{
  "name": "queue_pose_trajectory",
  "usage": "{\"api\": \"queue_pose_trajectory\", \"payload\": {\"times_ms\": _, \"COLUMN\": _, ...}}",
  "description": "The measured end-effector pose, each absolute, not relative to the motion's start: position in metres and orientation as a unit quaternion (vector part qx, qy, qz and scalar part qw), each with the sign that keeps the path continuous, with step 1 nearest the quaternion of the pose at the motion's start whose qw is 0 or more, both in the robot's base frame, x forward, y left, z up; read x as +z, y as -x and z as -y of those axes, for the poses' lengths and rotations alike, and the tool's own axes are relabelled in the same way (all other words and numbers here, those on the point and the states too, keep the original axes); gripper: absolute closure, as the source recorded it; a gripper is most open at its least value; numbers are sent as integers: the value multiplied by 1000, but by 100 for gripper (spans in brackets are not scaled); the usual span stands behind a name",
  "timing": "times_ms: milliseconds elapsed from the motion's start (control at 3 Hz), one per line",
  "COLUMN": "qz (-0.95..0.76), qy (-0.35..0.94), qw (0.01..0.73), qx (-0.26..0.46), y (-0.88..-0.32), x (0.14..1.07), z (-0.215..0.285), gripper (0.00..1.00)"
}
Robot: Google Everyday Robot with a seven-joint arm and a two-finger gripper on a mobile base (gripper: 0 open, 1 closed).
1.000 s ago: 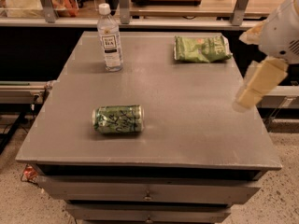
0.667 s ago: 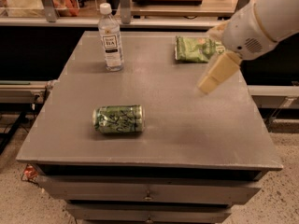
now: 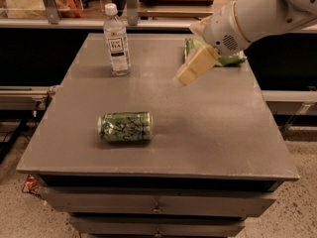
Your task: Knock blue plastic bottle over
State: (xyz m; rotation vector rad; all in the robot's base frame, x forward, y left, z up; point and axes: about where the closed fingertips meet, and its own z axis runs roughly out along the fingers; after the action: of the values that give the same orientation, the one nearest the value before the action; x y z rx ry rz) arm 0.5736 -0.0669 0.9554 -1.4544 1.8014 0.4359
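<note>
The blue plastic bottle [image 3: 117, 40] stands upright at the back left of the grey table [image 3: 213, 128]. It is slim and clear, with a white cap and a white-and-dark label. My gripper [image 3: 185, 76] hangs over the middle of the table's back half, to the right of the bottle and well apart from it. The white arm reaches in from the upper right.
A green drink can [image 3: 125, 127] lies on its side near the front left. A green snack bag [image 3: 225, 58] lies at the back right, partly hidden by my arm. Shelving with items stands behind the table. Drawers sit under the front edge.
My gripper has moved left across the table, from near the right edge towards the middle, closer to the bottle. The bottle, can and bag have not moved.
</note>
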Motion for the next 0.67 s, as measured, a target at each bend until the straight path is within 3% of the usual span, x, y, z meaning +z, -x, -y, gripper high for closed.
{"api": "queue_pose_trajectory", "payload": {"times_ms": 333, "qz": -697, "qy": 557, "qw": 408, "qx": 195, "y": -587, "x": 953, "z": 56, "gripper": 0}}
{"api": "queue_pose_trajectory", "payload": {"times_ms": 667, "qz": -669, "qy": 539, "qw": 449, "qx": 247, "y": -622, "x": 944, "z": 13, "gripper": 0}}
